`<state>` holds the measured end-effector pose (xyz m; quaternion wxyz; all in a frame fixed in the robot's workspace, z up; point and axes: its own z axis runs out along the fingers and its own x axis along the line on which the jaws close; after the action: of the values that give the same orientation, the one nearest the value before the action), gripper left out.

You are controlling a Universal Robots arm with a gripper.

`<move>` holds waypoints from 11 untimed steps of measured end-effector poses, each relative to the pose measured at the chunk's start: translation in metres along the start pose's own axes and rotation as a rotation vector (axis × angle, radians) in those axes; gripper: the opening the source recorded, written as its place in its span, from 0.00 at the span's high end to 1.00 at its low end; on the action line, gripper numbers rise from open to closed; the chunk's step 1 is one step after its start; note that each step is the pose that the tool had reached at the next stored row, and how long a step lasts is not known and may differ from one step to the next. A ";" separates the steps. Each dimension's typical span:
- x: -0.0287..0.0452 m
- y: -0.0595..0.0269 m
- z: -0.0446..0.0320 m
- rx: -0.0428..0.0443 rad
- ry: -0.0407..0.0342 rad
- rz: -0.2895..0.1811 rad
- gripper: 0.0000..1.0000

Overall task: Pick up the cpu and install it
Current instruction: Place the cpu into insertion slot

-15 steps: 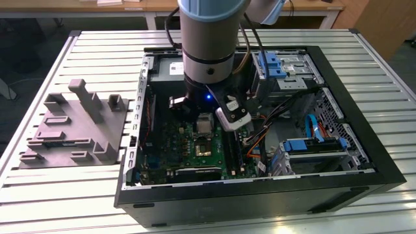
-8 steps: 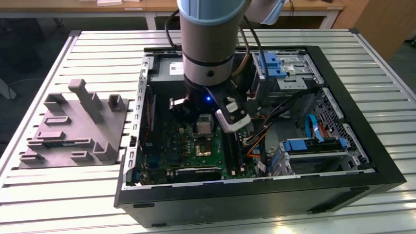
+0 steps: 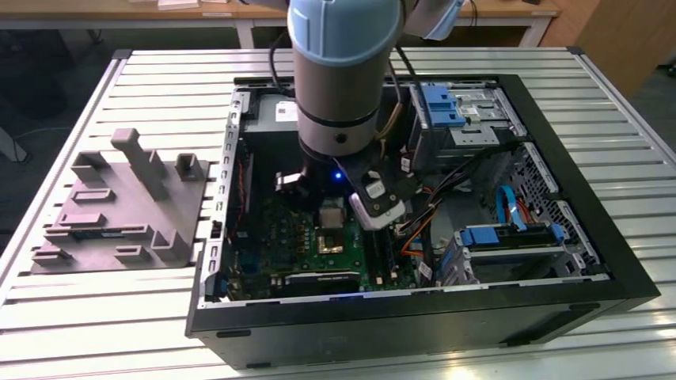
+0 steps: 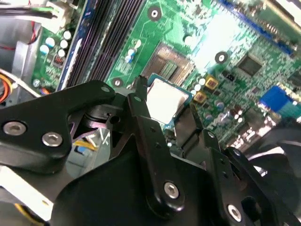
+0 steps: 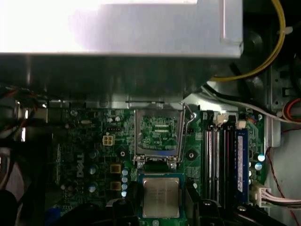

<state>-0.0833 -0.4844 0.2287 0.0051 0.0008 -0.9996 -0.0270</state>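
Starting with the exterior view: looking down on an open computer case (image 3: 423, 328) lying on a slatted table (image 3: 106, 332). Note the arm (image 3: 338, 79) plunged straight down into it, with the gripper (image 3: 332, 209) low over the green motherboard (image 3: 280, 237). Can just make out the cpu (image 3: 332, 216), a pale square at the fingertips, right by the socket (image 3: 332, 241). Off to the exterior view's left, close beside the case, sitting on the table: a grey moulded tray (image 3: 116, 214).

Over to the second wrist view now. Looking past the black gripper (image 4: 165, 113) at the cpu (image 4: 164, 98), silvery top up, pinched by its edges between two fingers (image 4: 146, 122) drawn in narrow and clamped right onto it. Held above the motherboard (image 4: 160, 33), just beside the socket (image 4: 171, 63), not seated in it.

And on to the first wrist view. Looking straight down on that grip: cpu (image 5: 161, 197) sitting square between the fingertips (image 5: 126, 214), touched on both sides. Just beside it, the socket (image 5: 157, 132), open, with a thin metal lever (image 5: 188, 127) along one side. Near that, dark memory slots (image 5: 221, 160). Beyond the socket, a large grey metal box (image 5: 141, 33), with a yellow cable (image 5: 268, 56) looping past its corner.
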 end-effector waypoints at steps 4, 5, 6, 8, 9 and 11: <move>0.0001 -0.0025 0.0073 -0.0002 -0.0002 0.000 0.53; 0.0001 -0.0027 0.0090 -0.0001 -0.0001 0.000 0.53; 0.0001 -0.0030 0.0108 0.0000 -0.0001 0.000 0.53; 0.0002 -0.0039 0.0143 0.0000 -0.0001 0.000 0.53; 0.0002 -0.0045 0.0160 0.0001 0.0001 0.000 0.53; 0.0002 -0.0059 0.0198 -0.0001 0.0002 0.000 0.53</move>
<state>-0.0837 -0.4892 0.2086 0.0052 0.0008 -0.9996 -0.0270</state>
